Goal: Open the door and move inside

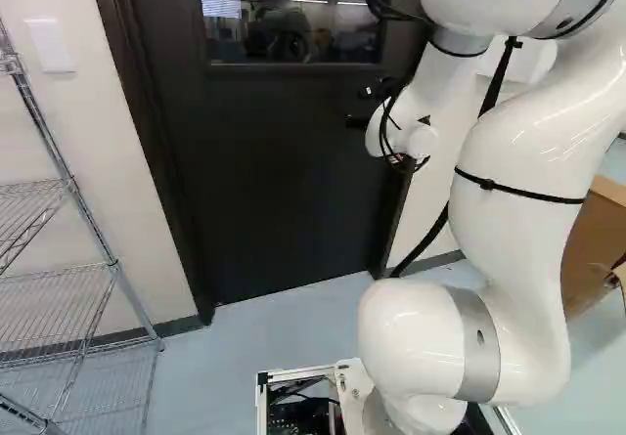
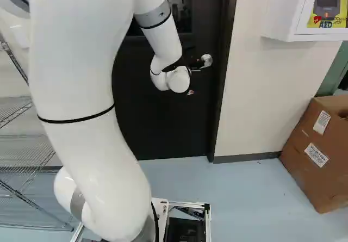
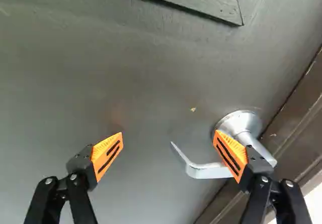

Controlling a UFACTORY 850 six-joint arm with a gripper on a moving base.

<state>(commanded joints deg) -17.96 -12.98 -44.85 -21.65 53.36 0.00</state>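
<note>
Wrist view: see the end effector (image 3: 169, 134) wide open, gripping nothing, with 2 orange pads (image 3: 107, 154) well apart. Find the lever handle (image 3: 206, 171) on the closed black door (image 3: 60, 83), beside the door frame (image 3: 297, 118), curved free end reaching in between the pads, 1 finger overlapping the lever near the round rosette (image 3: 241, 122). Cannot tell from here about contact between finger and lever. Judge the step in hand as working the lever. Before closing, roll the wrist to bring the 2 pads across the narrow side of the lever, or else press near the free end for more leverage. Approach slowly, to avoid jamming 1 finger against the rosette. Turn fully before moving the door, then follow its arc gently, watching for slip at the curved tip.

Left base view: note the door shut below its window (image 1: 289, 24), with the arm (image 1: 514, 161) reaching toward the handle side. Mind the wire shelving rack (image 1: 68, 288) at the left when driving inside.

Right base view: spot the lever just beyond the wrist, and the cardboard box (image 2: 315, 149) well right of the doorway.
</note>
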